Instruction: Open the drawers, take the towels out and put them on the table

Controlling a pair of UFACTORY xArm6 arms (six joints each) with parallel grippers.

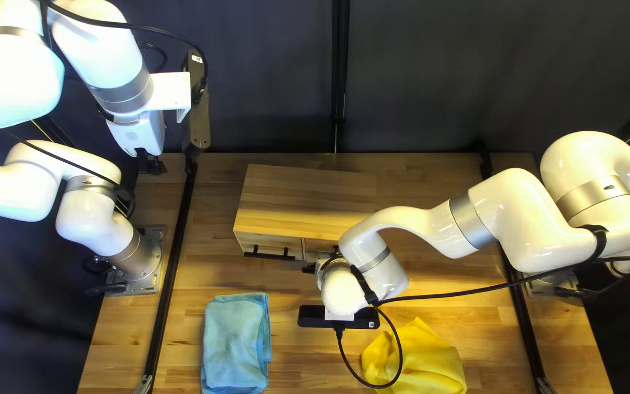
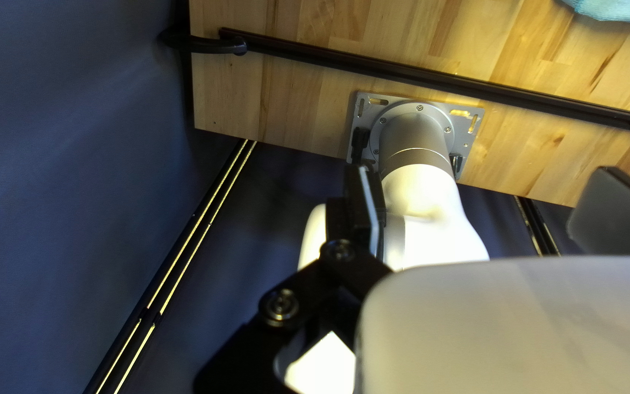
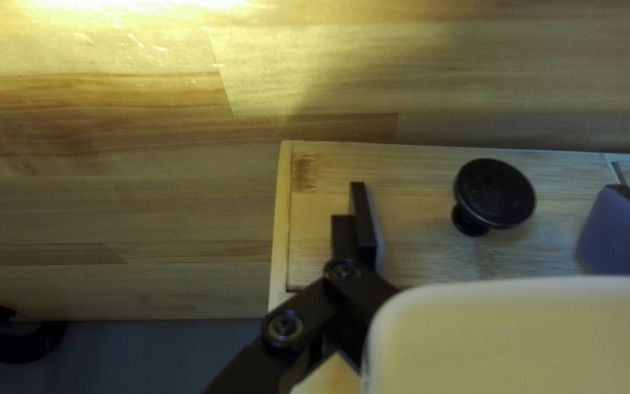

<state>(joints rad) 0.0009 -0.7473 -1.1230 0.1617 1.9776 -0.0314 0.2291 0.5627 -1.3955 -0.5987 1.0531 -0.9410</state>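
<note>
Towels lie by the near edge of the desk: a blue towel left of centre, a yellow towel right of it, well apart. Behind them stands the wooden drawer box. The right arm's fingers stand wide at its front, a round black knob between them, untouched. The left arm's fingers, wide and empty, hang over the desk's left edge.

A: How many towels can you count?
B: You have two: one blue towel and one yellow towel.
A: And the furniture?
B: One wooden cabinet on one table. You can see two handles on it: one bar handle and one round knob.
A: Arms?
B: Two: your left arm and your right arm.
</note>
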